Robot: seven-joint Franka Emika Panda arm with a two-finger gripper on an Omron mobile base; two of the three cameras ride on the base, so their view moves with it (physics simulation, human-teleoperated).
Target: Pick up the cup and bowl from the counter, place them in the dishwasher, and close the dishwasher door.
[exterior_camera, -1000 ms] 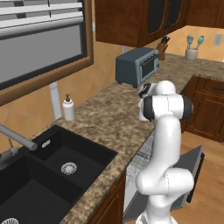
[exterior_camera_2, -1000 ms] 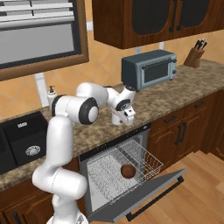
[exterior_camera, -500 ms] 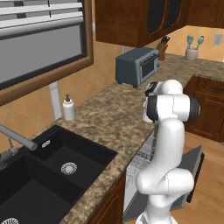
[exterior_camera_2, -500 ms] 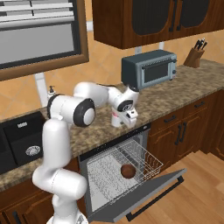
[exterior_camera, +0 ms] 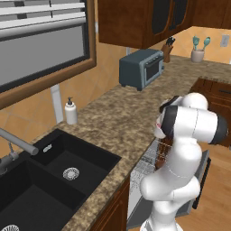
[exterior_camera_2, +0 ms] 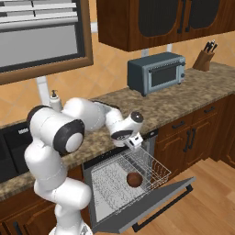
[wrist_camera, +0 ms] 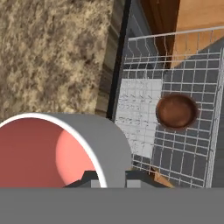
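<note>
Cup: small pale grey-white cylinder with a pinkish-red inside (wrist_camera: pixel 57 151), seen right up against the hand camera, over the front edge of the speckled brown granite counter (exterior_camera: pixel 122 117).
Pincer: two-finger gripper (exterior_camera_2: pixel 131 141) is closed on the cup's wall, rim-side grip by the look of it.
Bowl: small round dark brown bowl (exterior_camera_2: pixel 134 179) is already parked in the white wire rack (exterior_camera_2: pixel 137 172) of the open dishwasher (exterior_camera_2: pixel 133 193), near the rack's front edge.
Door: flat grey panel with the black bar handle (exterior_camera_2: pixel 160 209) is folded down, not yet closed.
Step in hand: cup to be carried off the counter edge and over the rack.
Tips: cup best kept level, lowered onto bare wire beside the bowl, not on it; release only once it's seated.
</note>
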